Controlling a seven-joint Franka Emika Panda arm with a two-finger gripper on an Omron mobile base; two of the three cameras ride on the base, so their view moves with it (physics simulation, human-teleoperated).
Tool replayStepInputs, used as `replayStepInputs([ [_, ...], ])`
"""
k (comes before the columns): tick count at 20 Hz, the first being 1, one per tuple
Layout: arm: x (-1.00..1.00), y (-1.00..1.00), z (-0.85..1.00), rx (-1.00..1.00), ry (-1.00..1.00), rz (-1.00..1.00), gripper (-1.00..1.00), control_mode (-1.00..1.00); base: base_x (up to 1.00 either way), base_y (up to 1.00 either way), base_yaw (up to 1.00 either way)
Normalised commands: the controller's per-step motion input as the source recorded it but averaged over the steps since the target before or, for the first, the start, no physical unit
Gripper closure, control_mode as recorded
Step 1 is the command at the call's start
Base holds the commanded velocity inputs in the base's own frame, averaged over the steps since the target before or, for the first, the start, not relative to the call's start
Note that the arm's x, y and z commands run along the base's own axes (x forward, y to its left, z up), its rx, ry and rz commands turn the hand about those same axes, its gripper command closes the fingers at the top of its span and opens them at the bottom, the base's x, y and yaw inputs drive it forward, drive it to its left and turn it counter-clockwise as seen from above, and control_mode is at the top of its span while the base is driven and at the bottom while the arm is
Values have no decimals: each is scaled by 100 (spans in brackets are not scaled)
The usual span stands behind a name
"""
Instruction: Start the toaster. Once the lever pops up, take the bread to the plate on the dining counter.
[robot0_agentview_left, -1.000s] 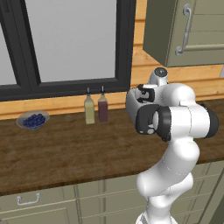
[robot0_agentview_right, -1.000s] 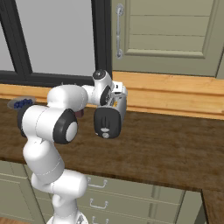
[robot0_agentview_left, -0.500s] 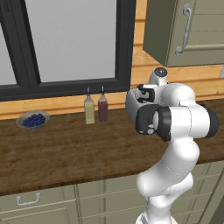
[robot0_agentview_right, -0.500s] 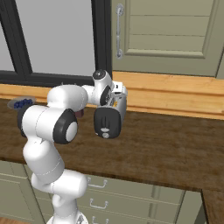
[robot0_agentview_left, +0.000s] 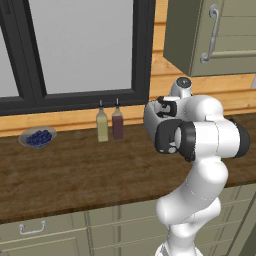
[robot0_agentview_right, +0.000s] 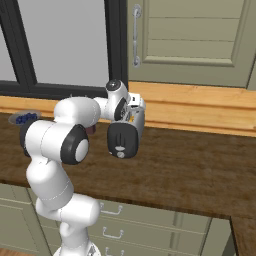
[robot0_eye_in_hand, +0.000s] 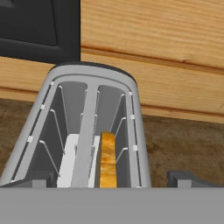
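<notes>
Two slots show in the top of the toaster (robot0_eye_in_hand: 89, 127), which runs from centre frame to the lower left of the hand view, seen from just above. Bread (robot0_eye_in_hand: 107, 159) stands on edge in the right-hand slot, golden-tan edge facing the camera, sunk below the rim. Pale strip in the left-hand slot, low in frame — could be a second slice or a bare metal wall, can't tell from this angle.

Gripper (robot0_eye_in_hand: 111, 181): finger tips sit at the bottom edge of the hand view, one lower left, one lower right, spread as wide as they go, one tip either side of the toaster. Nothing pinched. Contact with the toaster body can't be judged.

Right base view: toaster (robot0_agentview_right: 134, 120) is centre frame on the wooden countertop (robot0_agentview_right: 200, 170), in plain view, its dark end panel facing the camera.

Left base view: arm fills centre right; two bottles (robot0_agentview_left: 109, 125) side by side at centre frame under the window (robot0_agentview_left: 75, 50), bowl of blueberries (robot0_agentview_left: 37, 137) at the left edge. Cabinet drawers with handles run along the bottom.
</notes>
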Motion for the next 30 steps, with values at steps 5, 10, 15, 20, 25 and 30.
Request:
replayStepInputs([
  [5,0,0,0,0,0,0,-100,-100,0,0,0],
  [10,0,0,0,0,0,0,-100,-100,0,0,0],
  [15,0,0,0,0,0,0,-100,-100,0,0,0],
  [20,0,0,0,0,0,0,-100,-100,0,0,0],
  [25,0,0,0,0,0,0,-100,-100,0,0,0],
  [30,0,0,0,0,0,0,-100,-100,0,0,0],
])
